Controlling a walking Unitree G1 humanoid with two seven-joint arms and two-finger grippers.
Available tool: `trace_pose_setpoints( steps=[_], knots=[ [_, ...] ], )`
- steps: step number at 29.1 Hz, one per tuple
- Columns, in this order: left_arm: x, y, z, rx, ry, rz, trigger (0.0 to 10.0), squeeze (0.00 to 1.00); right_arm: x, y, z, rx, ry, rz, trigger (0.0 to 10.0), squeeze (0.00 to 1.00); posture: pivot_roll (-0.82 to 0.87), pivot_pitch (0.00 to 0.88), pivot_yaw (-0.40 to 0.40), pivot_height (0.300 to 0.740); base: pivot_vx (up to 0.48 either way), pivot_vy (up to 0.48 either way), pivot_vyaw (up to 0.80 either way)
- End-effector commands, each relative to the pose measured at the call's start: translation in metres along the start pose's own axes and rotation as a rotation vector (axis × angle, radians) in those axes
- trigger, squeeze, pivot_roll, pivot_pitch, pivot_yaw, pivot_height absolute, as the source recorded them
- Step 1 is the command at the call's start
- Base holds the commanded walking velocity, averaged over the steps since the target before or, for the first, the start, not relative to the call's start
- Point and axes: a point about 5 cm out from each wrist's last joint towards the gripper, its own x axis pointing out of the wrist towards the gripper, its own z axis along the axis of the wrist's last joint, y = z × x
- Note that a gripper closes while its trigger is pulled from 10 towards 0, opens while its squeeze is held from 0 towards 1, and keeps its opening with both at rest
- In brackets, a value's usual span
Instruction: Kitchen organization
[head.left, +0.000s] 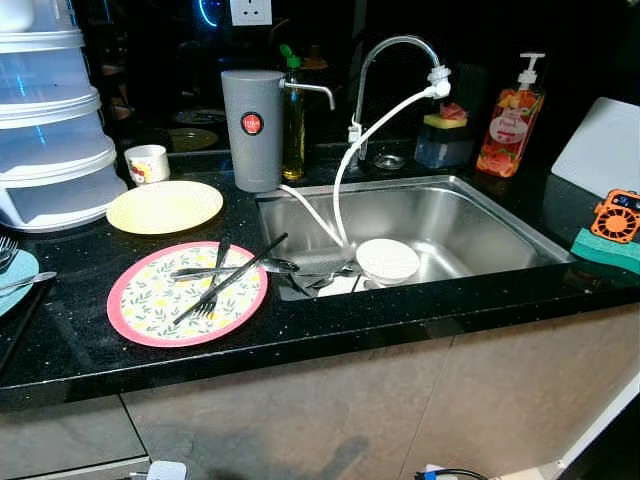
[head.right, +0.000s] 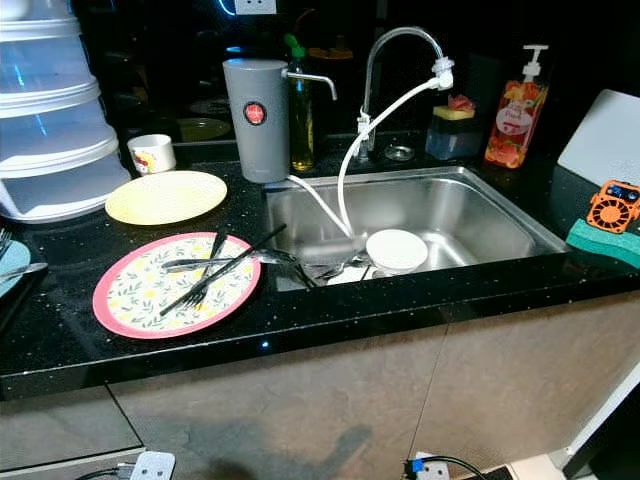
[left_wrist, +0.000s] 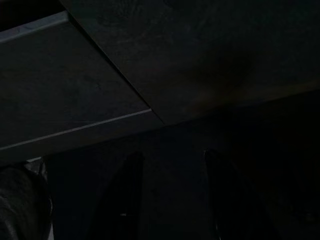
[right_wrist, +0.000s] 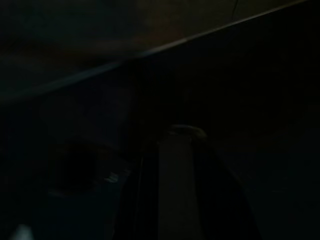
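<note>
Black countertop (head.left: 330, 325) carries a steel sink (head.left: 470, 215) at centre. Left of the sink: pink-rimmed floral plate (head.left: 150, 300) near the front edge, with a dark fork (head.left: 205, 300) and other cutlery lying across it. Yellow plate (head.left: 163, 206) just behind. White bowl (head.left: 387, 260) sits inside the sink, front side. Left gripper (left_wrist: 170, 195): very dark wrist view, 2 fingers apart, holding nothing, facing dim cabinet fronts and dark floor, well apart from the plates. Right gripper's (right_wrist: 175, 190) fingers cannot be made out.

Three plates: pink (head.left: 187, 294), yellow (head.left: 164, 206), blue; one bowl (head.left: 387, 260); one mug (head.left: 147, 163).
</note>
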Motion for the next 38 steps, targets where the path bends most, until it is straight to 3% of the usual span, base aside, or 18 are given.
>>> trace_pose_setpoints(
  steps=[1,6,8,12,16,20,22,28,32,34,38],
  knots=[
    [0.000,-0.005,-0.001,0.016,0.008,-0.028,10.0,0.00,-0.001,-0.004,-0.004,-0.022,0.017,-0.020,10.0,0.00,0.02,0.000,0.003,0.740,0.000,0.000,0.00],
    [-0.001,0.000,-0.003,-0.003,0.020,-0.016,10.0,0.00,-0.001,-0.002,-0.010,-0.066,0.040,-0.007,10.0,0.00,-0.01,0.000,0.020,0.740,0.000,0.000,0.00],
    [0.000,-0.002,-0.001,0.028,0.013,-0.028,10.0,0.00,-0.002,-0.006,-0.007,-0.033,0.016,-0.026,10.0,0.00,0.00,0.000,-0.002,0.740,0.000,0.000,0.00],
    [0.001,-0.004,0.002,-0.019,-0.008,0.001,10.0,0.00,-0.004,-0.012,-0.011,-0.067,0.043,-0.033,10.0,0.00,0.01,0.000,0.005,0.740,0.000,0.000,0.00],
    [0.000,-0.008,0.001,0.024,-0.005,-0.021,10.0,0.00,-0.005,-0.018,-0.011,-0.034,0.036,-0.070,10.0,0.00,0.02,0.000,-0.011,0.740,0.000,0.000,0.00],
    [0.000,-0.003,0.001,0.005,-0.005,-0.002,10.0,0.00,-0.003,-0.011,-0.009,-0.069,0.029,-0.051,10.0,0.00,0.04,0.000,-0.026,0.740,0.000,0.000,0.00],
    [-0.001,0.000,-0.002,0.005,0.006,0.016,10.0,0.00,-0.001,-0.005,-0.006,-0.145,0.025,-0.045,10.0,0.00,0.03,0.000,-0.017,0.740,0.000,0.000,0.00],
    [-0.001,0.003,-0.001,0.036,-0.009,0.032,10.0,0.00,0.000,-0.002,0.004,-0.157,-0.014,-0.039,10.0,0.00,0.03,0.000,-0.014,0.740,0.000,0.000,0.00],
    [-0.002,0.002,-0.001,0.034,-0.022,0.047,10.0,0.00,0.000,0.000,0.002,-0.133,0.007,0.001,10.0,0.00,0.04,0.000,-0.024,0.740,0.000,0.000,0.00],
    [-0.002,0.005,0.002,0.016,-0.061,0.109,10.0,0.00,0.000,0.001,0.002,-0.104,0.004,0.008,10.0,0.00,0.05,0.000,-0.034,0.740,0.000,0.000,0.00],
    [-0.002,0.006,0.001,-0.036,-0.045,0.112,10.0,0.00,0.000,-0.003,-0.004,-0.070,0.037,-0.043,10.0,0.00,0.05,0.000,-0.031,0.740,0.000,0.000,0.00]
  ],
)
